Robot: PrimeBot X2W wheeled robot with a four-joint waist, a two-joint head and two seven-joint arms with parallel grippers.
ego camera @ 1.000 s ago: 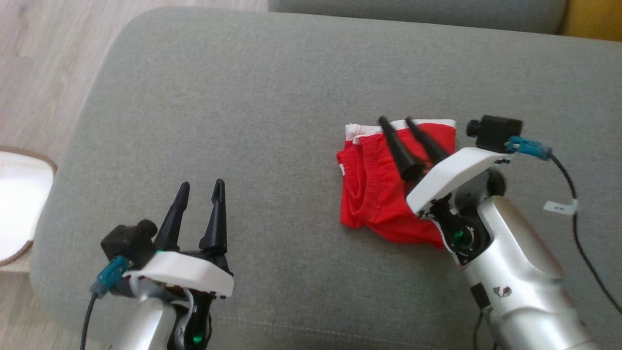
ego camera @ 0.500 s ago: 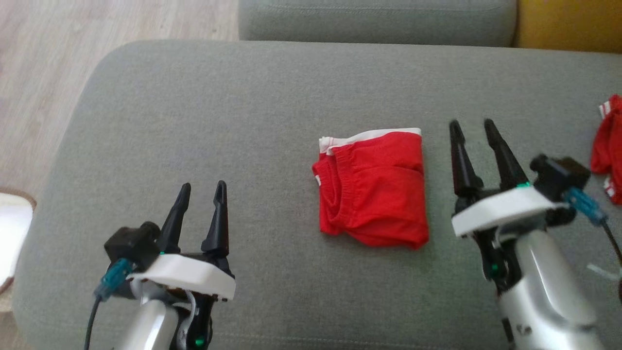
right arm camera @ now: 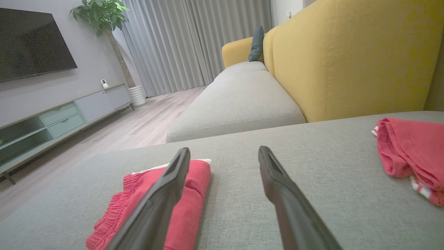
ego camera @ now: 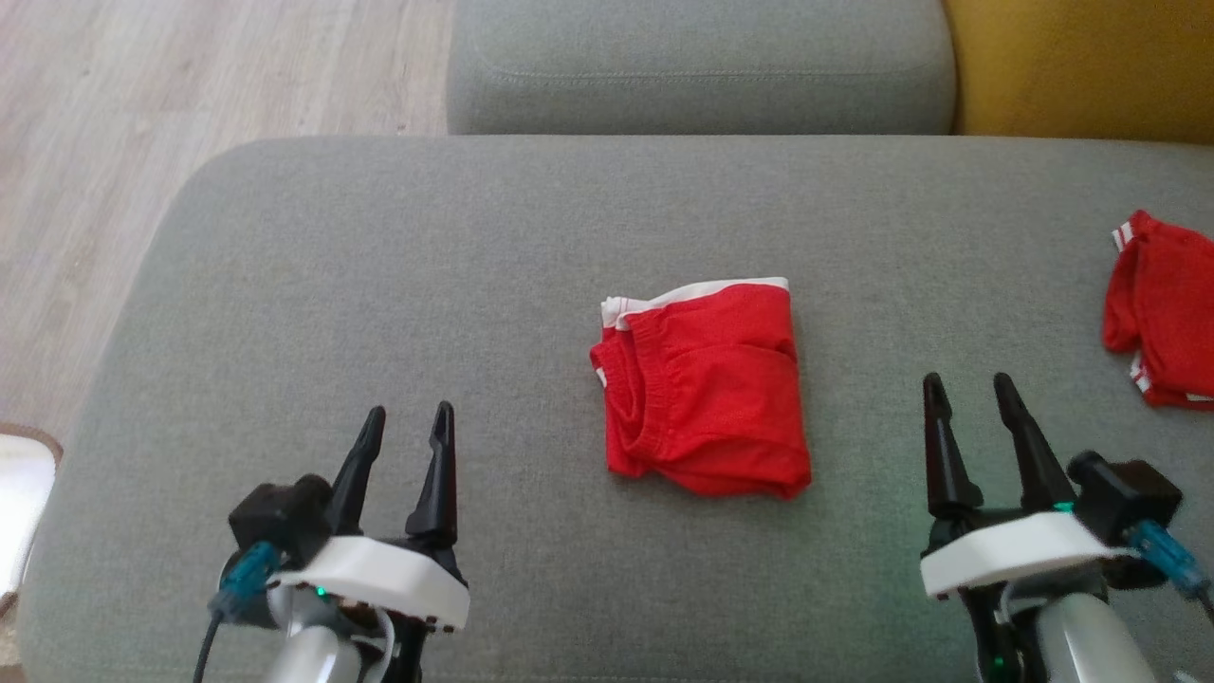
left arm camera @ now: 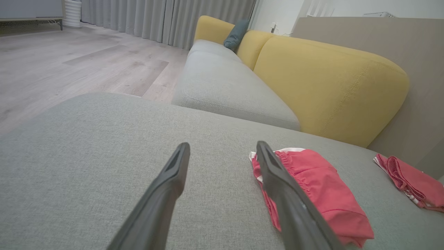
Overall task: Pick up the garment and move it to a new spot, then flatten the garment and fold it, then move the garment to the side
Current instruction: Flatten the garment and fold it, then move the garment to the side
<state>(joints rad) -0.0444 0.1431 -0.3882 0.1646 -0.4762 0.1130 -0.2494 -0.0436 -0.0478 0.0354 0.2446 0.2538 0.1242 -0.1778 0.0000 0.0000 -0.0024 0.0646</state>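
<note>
while both arms rest low at the near edge of the grey cushion [ego camera: 379, 285], the garment [ego camera: 702, 389], red and folded into a compact rectangle, lies flat near the middle of that cushion; its white waistband [ego camera: 702, 292] runs along the far edge, and gathered hems show on the side toward the robot's left; the left gripper [ego camera: 409, 411] sits at the lower left of the head view with its 2 dark fingers spread apart and pointing away from the robot, holding nothing, well clear of the cloth; the right gripper [ego camera: 968, 379] sits at the lower right, its 2 fingers likewise spread and empty, near the garment's right side but not touching it; the garment lies between the 2 grippers and a little farther out than their tips; in the left wrist view the folded cloth appears just behind the right-hand finger, resting on the cushion; in the right wrist view it appears behind the left-hand finger; a second red garment [ego camera: 1157, 313] with white stripes lies folded at the cushion's right side, well apart from the first one; beyond the cushion stand another grey seat [ego camera: 702, 66] and a yellow backrest [ego camera: 1081, 66]; a teal pillow [left arm camera: 236, 34] leans on the backrest farther along; pale wooden floor [ego camera: 142, 95] shows to the left.
</note>
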